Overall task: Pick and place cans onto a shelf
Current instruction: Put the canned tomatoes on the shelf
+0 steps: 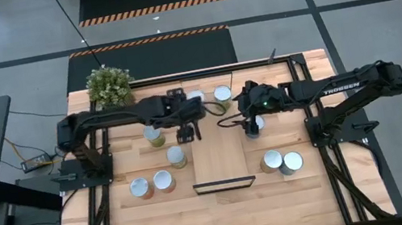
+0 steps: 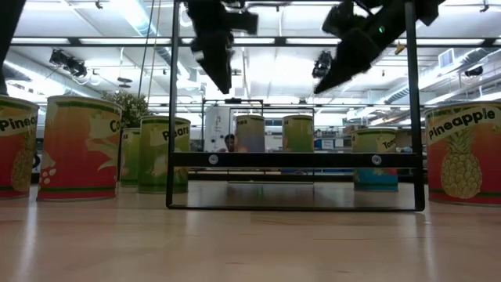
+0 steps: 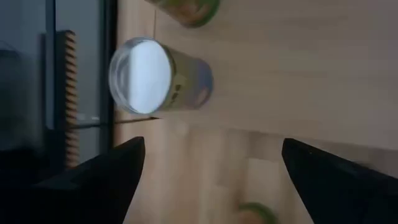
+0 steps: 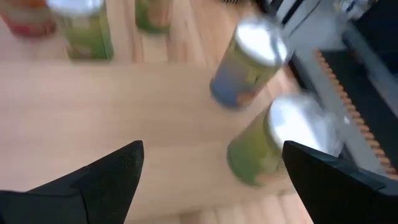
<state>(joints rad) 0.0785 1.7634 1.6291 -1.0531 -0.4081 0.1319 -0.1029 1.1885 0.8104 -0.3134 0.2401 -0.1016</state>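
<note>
The light-wood shelf point(image 1: 219, 158) stands mid-table, and its dark frame point(image 2: 297, 159) shows in the low view. Two cans point(image 1: 222, 94) point(image 1: 196, 97) stand at its far end. Several cans stand left of it point(image 1: 154, 135) point(image 1: 177, 157) point(image 1: 153, 185). Two stand near right point(image 1: 281, 161), and one point(image 1: 259, 122) is beside my right gripper. My left gripper point(image 1: 188, 134) is open and empty, raised over the shelf's far left corner; its wrist view shows one can point(image 3: 155, 78) ahead. My right gripper point(image 1: 251, 128) is open and empty, raised by the shelf's far right edge; its wrist view shows the two far cans point(image 4: 249, 62) point(image 4: 280, 143).
A potted green plant point(image 1: 109, 85) stands at the table's far left corner. Both arms reach in over the table's far half. In the low view large cans stand at the left point(image 2: 78, 149) and right point(image 2: 462, 153) of the shelf frame.
</note>
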